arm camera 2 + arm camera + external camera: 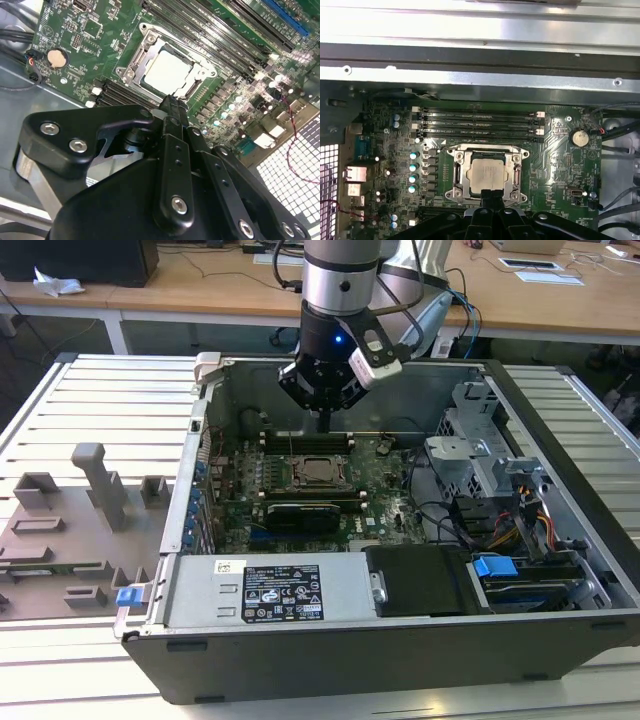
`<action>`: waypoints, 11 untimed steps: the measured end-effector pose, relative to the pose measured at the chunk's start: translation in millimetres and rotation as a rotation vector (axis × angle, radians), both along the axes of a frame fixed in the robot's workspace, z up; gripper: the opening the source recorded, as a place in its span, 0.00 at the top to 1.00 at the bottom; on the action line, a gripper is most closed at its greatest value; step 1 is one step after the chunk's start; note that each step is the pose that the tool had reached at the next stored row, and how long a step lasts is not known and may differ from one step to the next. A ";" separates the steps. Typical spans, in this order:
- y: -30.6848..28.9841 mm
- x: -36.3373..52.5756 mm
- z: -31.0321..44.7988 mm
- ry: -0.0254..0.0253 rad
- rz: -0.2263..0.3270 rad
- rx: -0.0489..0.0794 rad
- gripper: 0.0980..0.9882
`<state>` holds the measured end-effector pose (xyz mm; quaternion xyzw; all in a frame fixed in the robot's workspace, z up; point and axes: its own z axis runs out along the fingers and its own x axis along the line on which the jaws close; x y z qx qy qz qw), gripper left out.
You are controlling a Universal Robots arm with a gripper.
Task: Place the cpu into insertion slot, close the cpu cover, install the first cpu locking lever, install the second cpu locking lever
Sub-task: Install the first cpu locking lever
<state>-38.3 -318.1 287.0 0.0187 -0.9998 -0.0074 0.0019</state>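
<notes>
Cpu (pixel 487 176) lies flat in the insertion slot (pixel 451 192), in the middle of the green motherboard (pixel 555 165). The silver cpu cover (pixel 513 175) looks folded down around it, and the chip's pale top shows through the big square hole.

The fingers (pixel 173 130) are pressed tight together and hold nothing. Their tip hangs in the air above the insertion slot. I cannot tell if the thin locking levers are hooked down.

What could go wrong? The tip is thin and hard. If it comes down a little off, it may slip and scratch the motherboard, or bump the black memory slots (pixel 117 95) just beside the insertion slot. If it pushes too hard on the cpu cover, the chip under it could get hurt.
</notes>
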 end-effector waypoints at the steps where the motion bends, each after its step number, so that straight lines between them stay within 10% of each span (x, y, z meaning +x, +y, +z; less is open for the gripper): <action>1: 0.0 0.0 0.0 0.0000 0.000 0.000 0.99; 11: 0.0 -10.0 0.0 -0.0003 -0.001 0.000 0.99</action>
